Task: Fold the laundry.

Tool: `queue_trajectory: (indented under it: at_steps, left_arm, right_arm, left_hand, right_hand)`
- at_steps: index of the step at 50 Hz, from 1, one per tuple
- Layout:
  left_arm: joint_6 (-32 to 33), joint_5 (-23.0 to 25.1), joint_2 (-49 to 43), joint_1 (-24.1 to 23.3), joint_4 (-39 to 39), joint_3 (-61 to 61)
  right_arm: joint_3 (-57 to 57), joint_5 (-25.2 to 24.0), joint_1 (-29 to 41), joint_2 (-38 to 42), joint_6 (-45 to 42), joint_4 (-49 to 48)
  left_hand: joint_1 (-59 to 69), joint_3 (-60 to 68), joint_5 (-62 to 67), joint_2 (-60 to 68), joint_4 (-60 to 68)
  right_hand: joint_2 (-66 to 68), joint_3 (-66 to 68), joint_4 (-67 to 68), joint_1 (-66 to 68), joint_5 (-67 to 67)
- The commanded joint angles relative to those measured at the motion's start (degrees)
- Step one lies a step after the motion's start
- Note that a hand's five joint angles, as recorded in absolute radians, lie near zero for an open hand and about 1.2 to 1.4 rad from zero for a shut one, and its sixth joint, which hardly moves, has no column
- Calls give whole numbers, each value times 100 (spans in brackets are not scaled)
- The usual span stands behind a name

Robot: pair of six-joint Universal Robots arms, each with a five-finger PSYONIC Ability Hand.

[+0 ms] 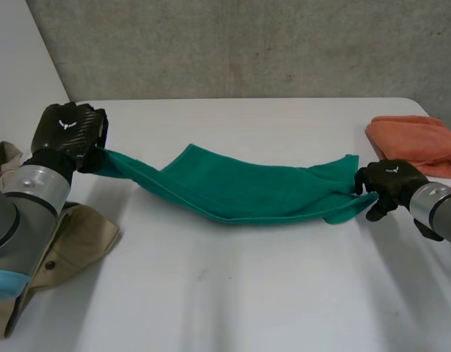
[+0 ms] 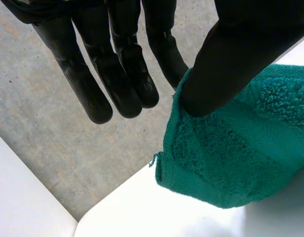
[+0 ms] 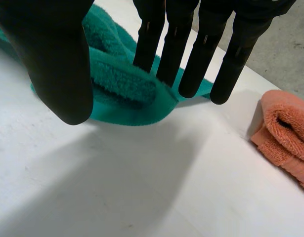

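Green towel (image 1: 240, 187) is strung out across the middle of the white table (image 1: 247, 293), running from the table's left side to its right side. The middle sags onto the tabletop and the left end is lifted off it.

The left hand (image 1: 67, 132) is raised above the table's far left part, at the towel's left end. In the left wrist view, the thumb (image 2: 240, 54) pinches the towel's (image 2: 231, 148) edge against the nearest finger. The other fingers (image 2: 117, 74) are straight, close together and off the cloth.

The right hand (image 1: 390, 183) is low over the table's right side, at the towel's right end. In the right wrist view, its fingers (image 3: 191, 64) are straight and a little apart, with tips over the bunched end of the towel (image 3: 122, 89). The thumb (image 3: 53, 59) is held apart from them. Cannot tell if the fingertips touch the cloth.

A folded orange towel (image 1: 416, 143) (image 3: 285, 128) lies on the table's far right part, just beyond the right hand. A beige garment (image 1: 71, 238) lies at the table's near left edge, partly under the left arm.
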Motion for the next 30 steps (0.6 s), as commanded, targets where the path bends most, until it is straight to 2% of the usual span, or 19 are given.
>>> queue_trajectory:
  at_steps: [1,8,13,16,17,20,24,27,30]
  left_arm:
    - [0,-5,-86,-36,4,29]
    - [-8,-5,-86,-36,4,2]
    - [-8,-5,-95,-27,4,-15]
    - [-26,-5,-95,-1,4,-15]
    - [-26,-13,-77,34,-13,-24]
    - [-26,-31,-42,96,-39,11]
    - [9,-49,291,219,-241,107]
    - [53,-5,774,351,-592,283]
    - [176,57,1267,430,-1093,608]
  right_arm:
    - [30,23,129,231,54,-512]
    - [-181,58,358,565,107,-723]
    - [-348,93,533,829,204,-759]
    - [-462,190,604,961,239,-794]
    - [-515,286,604,970,256,-837]
    - [-594,445,560,874,309,-873]
    - [-673,603,367,216,336,-838]
    - [-866,542,156,-601,196,-627]
    - [-1235,384,-37,-1384,-164,13]
  left_hand:
    - [1377,1163,1404,1137,1109]
    - [1377,1163,1404,1137,1109]
    - [1377,1163,1404,1137,1109]
    - [1377,1163,1404,1137,1109]
    - [1377,1163,1404,1137,1109]
    - [1377,1163,1404,1137,1109]
    - [1377,1163,1404,1137,1109]
    - [1377,1163,1404,1137,1109]
    - [1377,1163,1404,1137,1109]
  right_hand:
    - [240,290,364,289,468]
    - [357,408,481,406,586]
    - [1029,1080,1153,1078,1258]
    - [2388,2438,2512,2437,2616]
    - [3877,3928,4001,3926,4106]
    - [3892,3943,4016,3941,4121]
    - [3892,3943,4016,3941,4121]
    - [3892,3943,4016,3941,4121]
    - [3892,3943,4016,3941,4121]
